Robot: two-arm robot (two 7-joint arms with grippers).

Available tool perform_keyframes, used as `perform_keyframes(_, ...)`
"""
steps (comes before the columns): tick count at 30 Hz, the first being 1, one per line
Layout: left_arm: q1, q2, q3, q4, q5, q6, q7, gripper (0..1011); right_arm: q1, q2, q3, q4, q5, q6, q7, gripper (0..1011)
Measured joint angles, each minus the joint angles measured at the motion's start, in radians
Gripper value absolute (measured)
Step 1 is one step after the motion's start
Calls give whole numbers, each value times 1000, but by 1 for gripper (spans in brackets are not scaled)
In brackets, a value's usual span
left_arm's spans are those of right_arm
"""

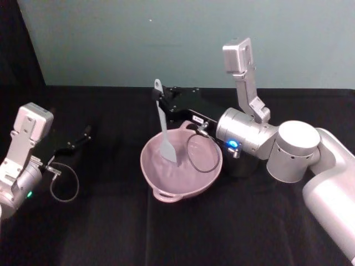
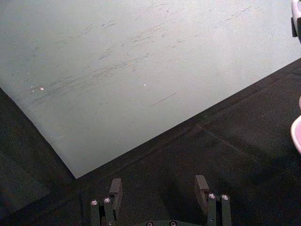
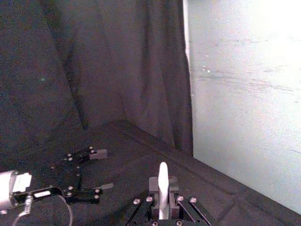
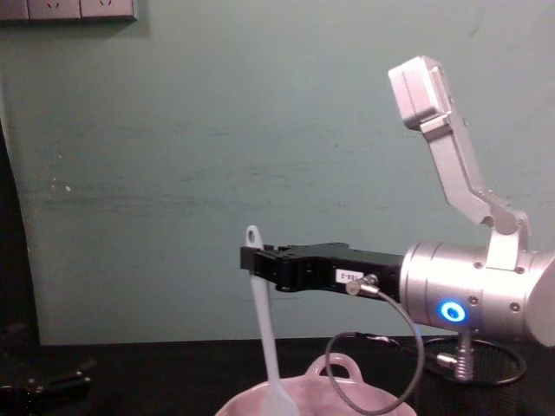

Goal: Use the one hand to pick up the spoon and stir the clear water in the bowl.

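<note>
Nearly upright spoon (image 1: 165,133) in right claw (image 1: 162,101)

bowl (image 4: 312,397), spoon (image 4: 264,321) blade cut off at chest view bottom

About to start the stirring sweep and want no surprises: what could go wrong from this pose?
The right gripper pinches the spoon high on its handle, so the blade may swivel or slip if it drags on the bowl. The gripper's cable loop hangs over the bowl's rim and might snag or dip in. Left gripper sits parked, open.
</note>
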Motion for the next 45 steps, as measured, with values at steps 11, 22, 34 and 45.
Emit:
perform_keyframes(11,0,0,0,0,0,0,0,1011,-26,41,30,-35,-3,4,-14,125)
perform_keyframes(22,0,0,0,0,0,0,0,1011,-83,105,62,-137,-3,26,-29,124)
perform_keyframes(34,0,0,0,0,0,0,0,1011,-135,127,50,-225,10,45,-29,125)
perform_keyframes(45,0,0,0,0,0,0,0,1011,-127,92,-5,-213,8,50,-10,125)
